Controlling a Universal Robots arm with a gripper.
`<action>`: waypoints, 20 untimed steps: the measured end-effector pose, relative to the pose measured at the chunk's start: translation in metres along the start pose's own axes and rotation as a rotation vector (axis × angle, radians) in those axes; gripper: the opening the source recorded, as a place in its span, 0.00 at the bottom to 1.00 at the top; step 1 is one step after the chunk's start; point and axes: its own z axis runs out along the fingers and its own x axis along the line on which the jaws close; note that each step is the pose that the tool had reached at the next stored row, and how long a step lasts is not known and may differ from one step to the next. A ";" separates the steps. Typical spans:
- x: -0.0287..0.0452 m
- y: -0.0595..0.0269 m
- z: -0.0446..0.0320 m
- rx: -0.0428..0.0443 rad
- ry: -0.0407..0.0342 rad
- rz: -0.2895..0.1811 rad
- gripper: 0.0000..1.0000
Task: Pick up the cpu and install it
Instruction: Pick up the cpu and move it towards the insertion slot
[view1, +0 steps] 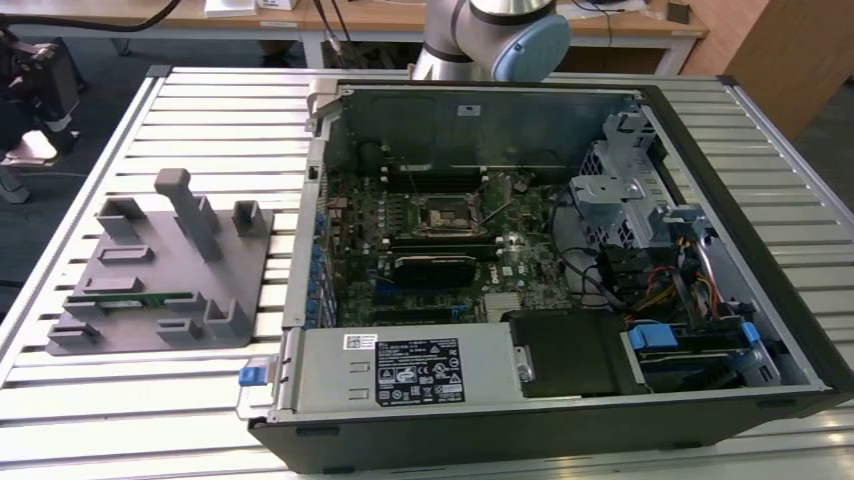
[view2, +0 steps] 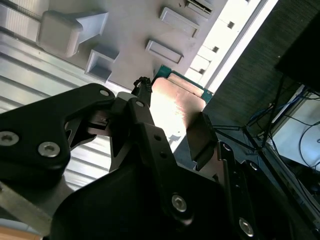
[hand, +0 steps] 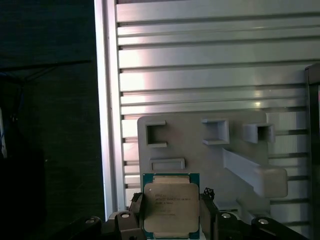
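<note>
Cpu (hand: 171, 204): flat square chip; silver top plate with a green rim in the first wrist view, coppery underside in the second wrist view.
Claw (view2: 172, 127): clamped on the cpu, one black finger (view2: 200, 137) on each of two opposite edges.
Cpu place: held clear of the grey tray (hand: 200, 145), seen against its edge, not touching.
Tray: upright blocks and shallow recesses; flat on the slatted desk (view1: 174, 400), just beside the open computer case (view1: 467, 125).

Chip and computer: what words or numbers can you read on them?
Chip, held in the gripper: faint print lines, too small to read.
Black label on the computer case: too small to read.
White sticker inside the case: too blurred to read.
</note>
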 end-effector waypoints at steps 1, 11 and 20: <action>0.0000 0.0001 -0.0007 0.0000 -0.0001 0.000 0.53; 0.0002 0.0005 -0.0104 0.0013 -0.0001 0.000 0.53; 0.0004 0.0012 -0.0224 0.0024 -0.0003 0.000 0.53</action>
